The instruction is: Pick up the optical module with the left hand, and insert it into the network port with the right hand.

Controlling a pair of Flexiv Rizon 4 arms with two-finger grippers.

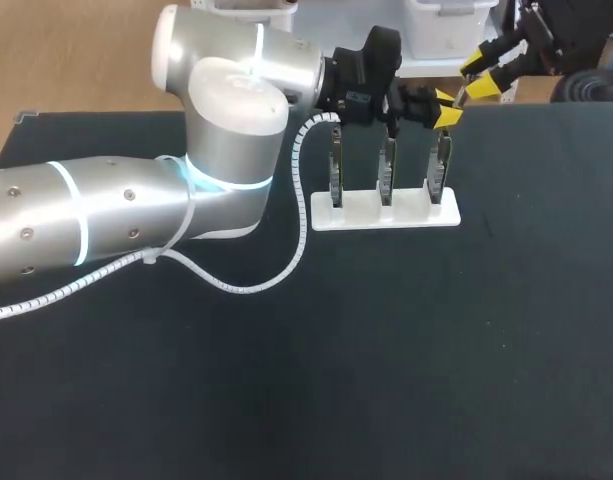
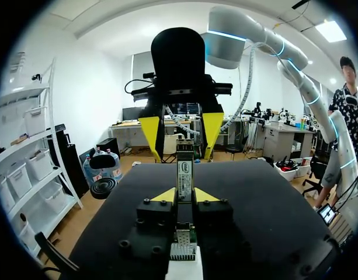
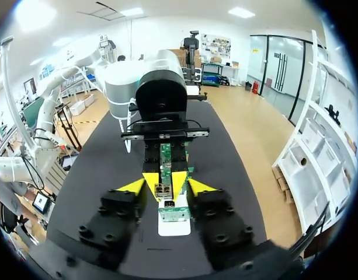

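Note:
My left gripper (image 1: 448, 107) is shut on the optical module (image 2: 184, 172), a slim metal bar with a white label, and holds it above the right end of the white stand (image 1: 386, 212). The stand carries three upright green boards (image 1: 386, 170) with network ports (image 3: 174, 213). My right gripper (image 1: 478, 76) faces the left one from the far right. Its yellow fingers (image 2: 212, 131) stand on either side of the module's free end, with a gap on each side. In the right wrist view the module (image 3: 163, 189) sits between my own spread yellow tips, directly above the nearest port.
The black table (image 1: 386, 380) stretches wide in front of the stand. My left arm and its white coiled cable (image 1: 236, 285) lie across the table's left half. The table's far edge runs just behind the stand and the two grippers.

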